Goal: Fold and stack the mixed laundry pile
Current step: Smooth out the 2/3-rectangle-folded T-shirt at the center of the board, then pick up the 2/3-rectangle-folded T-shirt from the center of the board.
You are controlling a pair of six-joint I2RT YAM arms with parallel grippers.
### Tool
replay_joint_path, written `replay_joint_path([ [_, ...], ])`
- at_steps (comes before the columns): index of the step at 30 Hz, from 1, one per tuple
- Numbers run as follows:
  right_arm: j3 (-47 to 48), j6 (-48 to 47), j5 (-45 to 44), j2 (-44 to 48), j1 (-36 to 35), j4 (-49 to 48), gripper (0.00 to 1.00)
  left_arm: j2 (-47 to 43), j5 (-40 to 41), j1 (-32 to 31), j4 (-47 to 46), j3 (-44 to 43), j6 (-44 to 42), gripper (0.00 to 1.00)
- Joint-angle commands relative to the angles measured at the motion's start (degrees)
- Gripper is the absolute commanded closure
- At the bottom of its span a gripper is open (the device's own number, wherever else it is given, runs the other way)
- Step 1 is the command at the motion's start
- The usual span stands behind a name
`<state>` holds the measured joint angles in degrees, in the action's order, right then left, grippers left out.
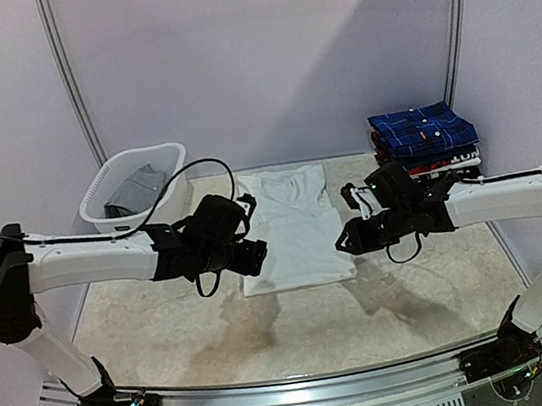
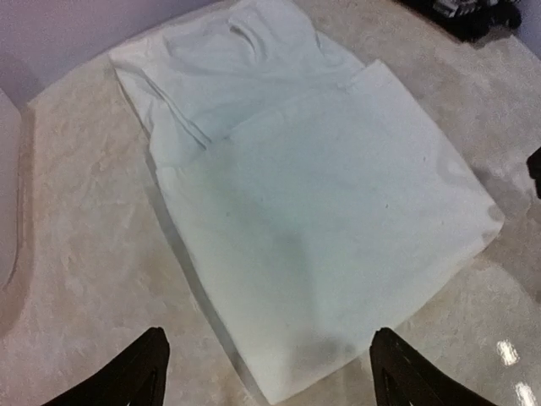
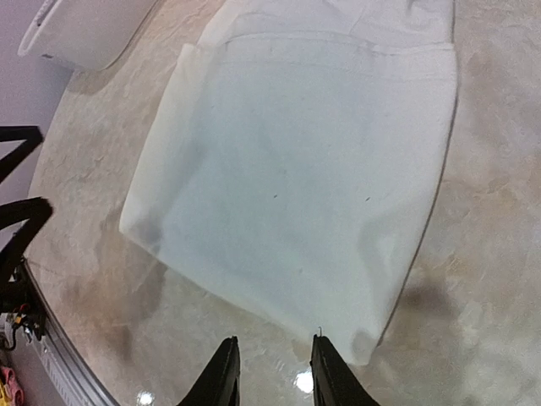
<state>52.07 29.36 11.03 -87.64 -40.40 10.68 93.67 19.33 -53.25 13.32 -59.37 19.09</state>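
Across the beige marbled tabletop (image 1: 168, 329), two white arms reach in from the near edge, the left arm (image 1: 87, 261) and the right arm (image 1: 498, 199), their dark wrists turned toward each other over the middle. Between them lies one white shirt (image 1: 291, 225), flat in a narrow rectangle, with its neckline at the far end and a folded layer doubled over its near part. At the far left stands one white slotted basket (image 1: 117, 223) holding one grey garment (image 1: 138, 189). At the far right sits one stack of folded clothes (image 1: 431, 158), topped by one dark blue plaid shirt (image 1: 422, 129); how many darker pieces lie beneath it cannot be counted. The left end effector (image 2: 269, 376) hangs above the near left edge of the white shirt, its two fingers (image 2: 139, 372) spread wide with nothing between them. The right end effector (image 3: 272, 372) hangs above the shirt's near right corner, its two fingers (image 3: 221, 372) a narrow gap apart, also gripping nothing.
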Motion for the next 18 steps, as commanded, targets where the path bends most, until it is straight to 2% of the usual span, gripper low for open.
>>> replay_joint_path([
  [1, 3.8, 0.4, -5.6, -5.1, 2.0, 1.8, 0.70, -1.3, 5.5, 1.1, -4.1, 0.6, -2.4, 0.14],
  [4, 3.5, 0.6, -5.8, -6.1, 1.9, 3.6, 0.65, -1.0, 3.7, 1.1, 1.4, -0.1, 0.7, 0.19],
  [9, -1.8, 3.2, -1.0, -3.7, 2.1, 1.6, 0.47, -3.2, -2.2, 1.2, 3.9, 4.7, 6.4, 0.30],
  [15, -7.2, 6.3, 4.5, -3.0, 2.6, -3.1, 0.38, -4.7, -10.0, 2.3, 4.3, 8.4, 11.2, 0.33],
  [18, -9.5, 7.8, 6.0, -3.7, 3.3, -5.6, 0.37, -4.9, -14.8, 4.3, 1.5, 11.0, 13.0, 0.33],
])
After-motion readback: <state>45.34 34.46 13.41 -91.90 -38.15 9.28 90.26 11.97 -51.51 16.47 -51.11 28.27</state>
